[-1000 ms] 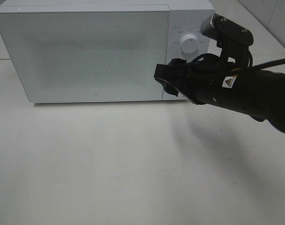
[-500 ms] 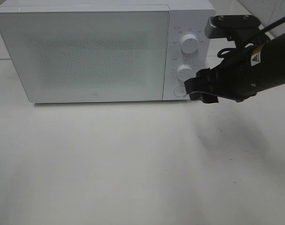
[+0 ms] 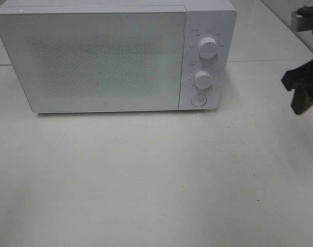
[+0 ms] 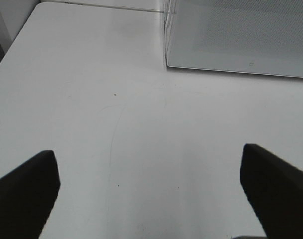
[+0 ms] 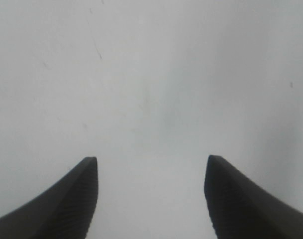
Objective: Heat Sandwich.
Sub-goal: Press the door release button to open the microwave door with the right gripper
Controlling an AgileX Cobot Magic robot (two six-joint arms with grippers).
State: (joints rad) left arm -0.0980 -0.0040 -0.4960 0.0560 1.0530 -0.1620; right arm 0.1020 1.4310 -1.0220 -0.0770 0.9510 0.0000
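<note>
White is the dominant colour of the work area. A white box-shaped microwave oven (image 3: 105, 56) stands at the far side of the pale matt table (image 3: 146, 180), with its frosted door (image 3: 94, 62) fully shut. To the right of the door we find the white upper dial (image 3: 207, 48), the white lower dial (image 3: 202, 79) and, below them, the round button (image 3: 198, 100).

We do not see the sandwich in any view. It is not on the table in front of the oven, and neither end effector carries it. The frosted door hides the cavity, so we cannot confirm that it lies inside, though we judge that the most likely place.

The black left end effector (image 4: 147, 152) hangs over bare table on the left, nearer than the oven, with its fingers spread wide and nothing between them. The black right end effector (image 5: 151, 159) is at the right edge of the scene, well apart from the controls. Its fingers are likewise parted and empty over bare table.

We judge that loading and door closing are complete. Whether the timer is set we cannot tell, because the dial markings are too small to read. If heating is under way, what is left is to wait, open the door and take the sandwich out.
</note>
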